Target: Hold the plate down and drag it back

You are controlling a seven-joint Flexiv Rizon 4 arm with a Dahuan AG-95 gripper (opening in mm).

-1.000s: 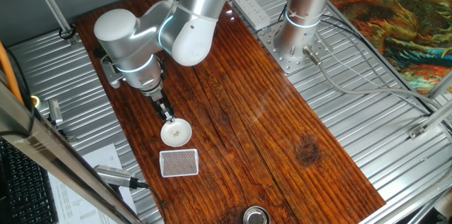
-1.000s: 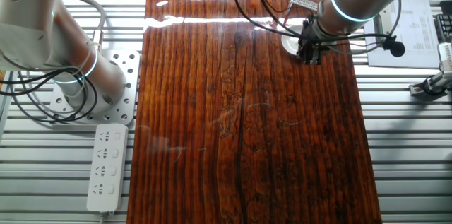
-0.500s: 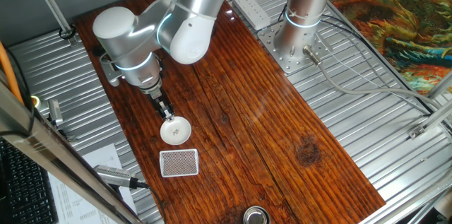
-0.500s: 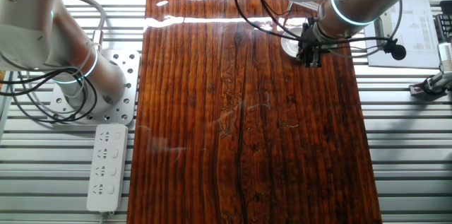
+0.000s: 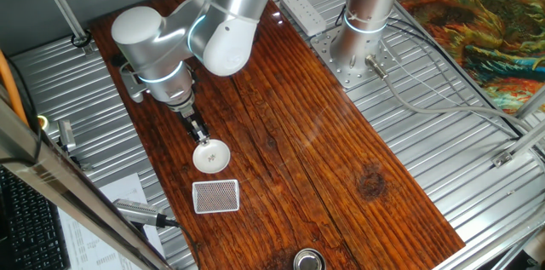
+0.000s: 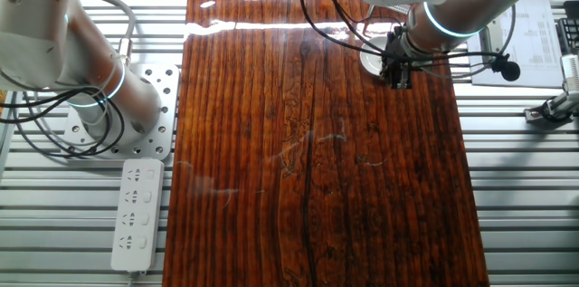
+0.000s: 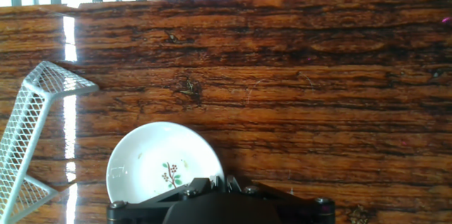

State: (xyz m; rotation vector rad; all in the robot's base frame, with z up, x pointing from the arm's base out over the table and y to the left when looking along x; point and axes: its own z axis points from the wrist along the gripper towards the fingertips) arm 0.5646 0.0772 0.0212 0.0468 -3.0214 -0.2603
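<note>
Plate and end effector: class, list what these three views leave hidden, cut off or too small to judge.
- Contact: in one fixed view the end effector meets the plate at its rim; whether it presses is too small to tell.
- The other fixed view: the arm covers most of the plate.
- Hand view: the end effector's body hides the plate's near edge and the fingertips.
- Cup: cut off by the bottom edge.
- Mesh rack: cut off in the hand view.

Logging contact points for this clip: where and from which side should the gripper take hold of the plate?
A pinch: the plate is shallow and lies flat on the table, but its rim stands up enough to grip. Best come from above and pinch the rim on the side facing the arm, one finger inside and one outside, where the gripper already is, then drag. The mesh rack lies apart, on the far side.
</note>
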